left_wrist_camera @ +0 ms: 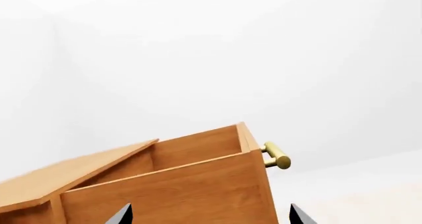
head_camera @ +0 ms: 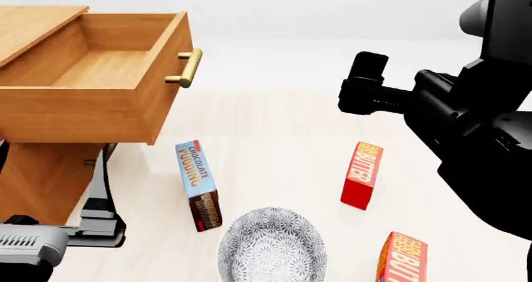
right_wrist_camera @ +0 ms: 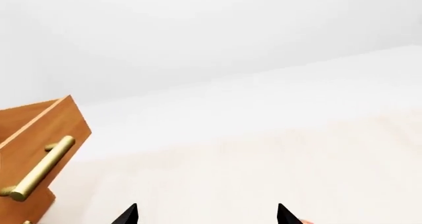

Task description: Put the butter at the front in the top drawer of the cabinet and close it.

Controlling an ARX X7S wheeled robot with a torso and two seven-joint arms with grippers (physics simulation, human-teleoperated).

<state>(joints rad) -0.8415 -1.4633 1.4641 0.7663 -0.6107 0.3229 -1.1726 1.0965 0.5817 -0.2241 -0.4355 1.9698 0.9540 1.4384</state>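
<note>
The cabinet (head_camera: 37, 170) stands at the left with its top drawer (head_camera: 99, 117) pulled open and empty, brass handle (head_camera: 188, 67) facing right. Two red butter cartons lie on the table: the front one (head_camera: 405, 257) at the lower right edge, the other (head_camera: 362, 175) behind it. My left gripper (left_wrist_camera: 211, 217) is open and empty, close to the drawer's side wall (left_wrist_camera: 178, 194). My right gripper (right_wrist_camera: 206, 217) is open and empty above the pale table, the drawer handle (right_wrist_camera: 41, 168) off to its side. My right arm (head_camera: 432, 101) hangs above the cartons.
A blue-and-brown chocolate pudding box (head_camera: 198, 183) lies in front of the cabinet. A patterned grey bowl (head_camera: 272, 244) sits at the near edge, between the pudding box and the front butter. My left arm (head_camera: 58, 235) is low beside the cabinet.
</note>
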